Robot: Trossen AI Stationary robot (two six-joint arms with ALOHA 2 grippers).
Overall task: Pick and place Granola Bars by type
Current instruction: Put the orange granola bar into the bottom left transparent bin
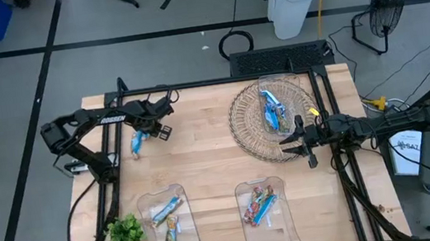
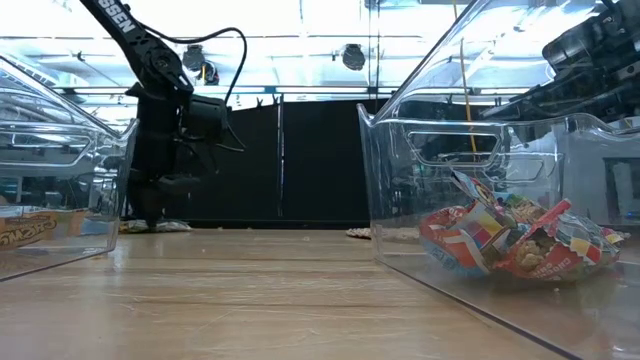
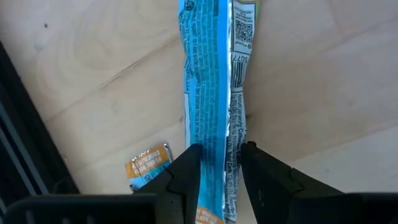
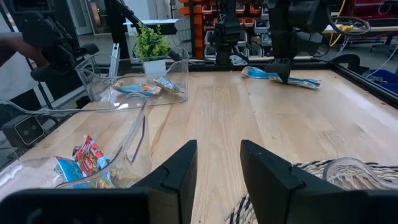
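Note:
A blue granola bar (image 3: 208,74) lies flat on the wood at the table's far left, also the blue bar (image 1: 136,144) in the high view. My left gripper (image 3: 221,171) stands over it, pointing down, part open. A second wrapper's orange-and-blue end (image 3: 149,167) shows beside the fingers. More blue bars (image 1: 272,111) lie in a clear tub on a woven basket (image 1: 242,138). My right gripper (image 1: 296,139) hovers open at the basket's near right rim, touching nothing. Multicoloured bars (image 2: 510,235) rest in the near right bin. My left gripper is part open just above the blue bar, near one end of the wrapper (image 3: 221,149). It comes from above, pointing down, with the fingers across the bar's width. The wrapper is not yet squeezed between them. The bar lies along the table.
Two clear bins stand at the near edge: the left bin (image 1: 147,203) holds blue bars, the right bin (image 1: 241,192) multicoloured bars and a blue one. A green sprig (image 1: 125,230) sits left of them. Bare wood lies between the bins and the basket.

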